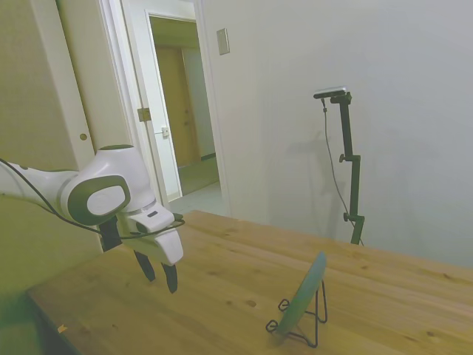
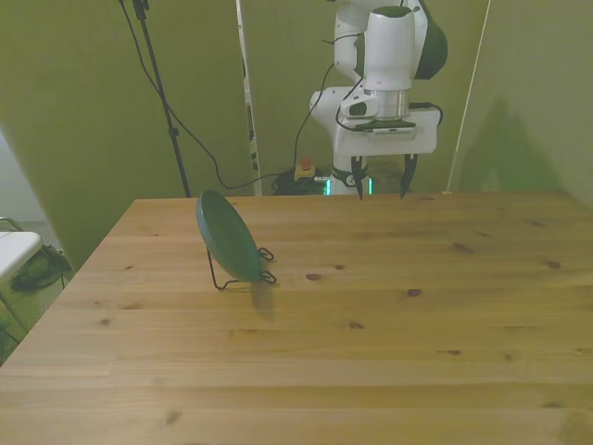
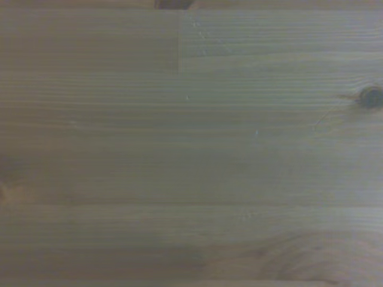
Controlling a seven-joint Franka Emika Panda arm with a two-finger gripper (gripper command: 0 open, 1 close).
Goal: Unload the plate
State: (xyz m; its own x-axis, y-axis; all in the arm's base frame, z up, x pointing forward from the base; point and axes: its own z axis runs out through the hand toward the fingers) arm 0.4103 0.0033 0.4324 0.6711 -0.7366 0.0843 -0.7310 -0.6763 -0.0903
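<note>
Plate on its stand, gripper well apart from it.

The plate [image 2: 228, 235] leans tilted in a black wire stand [image 2: 243, 276] on the table [image 2: 389, 352], toward the front view's left. The gripper [image 2: 381, 184] hangs above the table's far edge, fingers [image 2: 358, 180] spread apart and holding nothing. The wrist view shows only bare wood with a dark knot [image 3: 370, 97].

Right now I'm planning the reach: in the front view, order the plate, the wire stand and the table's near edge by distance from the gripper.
From the gripper:
1. Plate, toward the front view's left; wire stand under it, too close to call.
2. Table's near edge, farthest.
</note>
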